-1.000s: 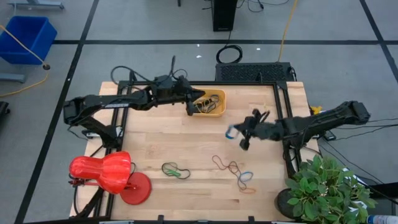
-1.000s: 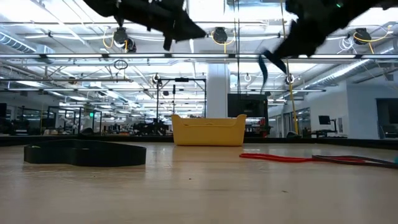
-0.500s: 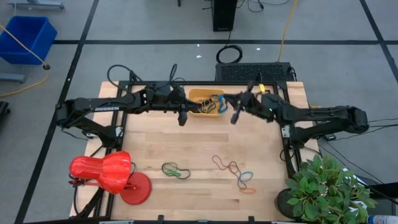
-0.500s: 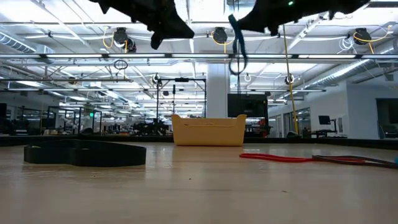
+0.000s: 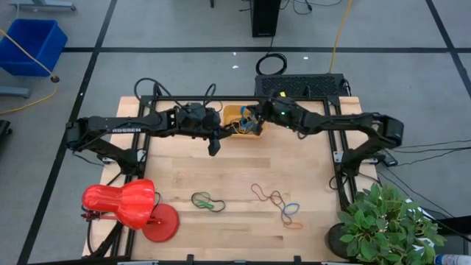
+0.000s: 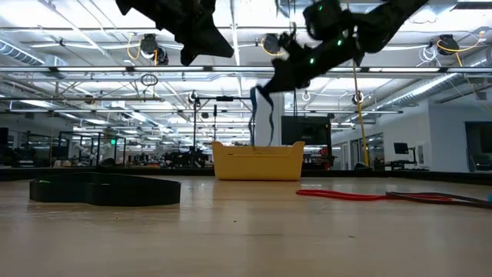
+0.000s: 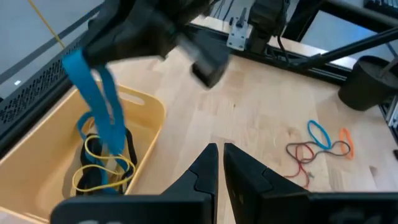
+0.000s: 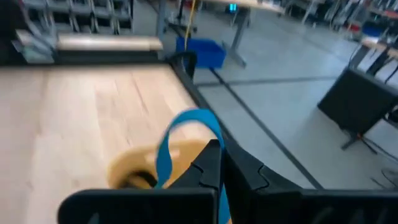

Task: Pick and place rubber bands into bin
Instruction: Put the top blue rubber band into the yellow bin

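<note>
Blue rubber band [image 7: 99,102] (bright) over orange-yellow bin [image 7: 144,112]; red lamp [image 5: 121,205].

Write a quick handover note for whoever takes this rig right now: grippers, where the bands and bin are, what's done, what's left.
Right gripper: shut on a blue rubber band, hanging over the bin, not yet released.
Left gripper: shut, empty, beside the bin over bare table.
Done: several bands already lie in the bin.
Left: drop the blue band, then collect the black and green bands and the red, blue and orange cluster at the table's near side.
</note>
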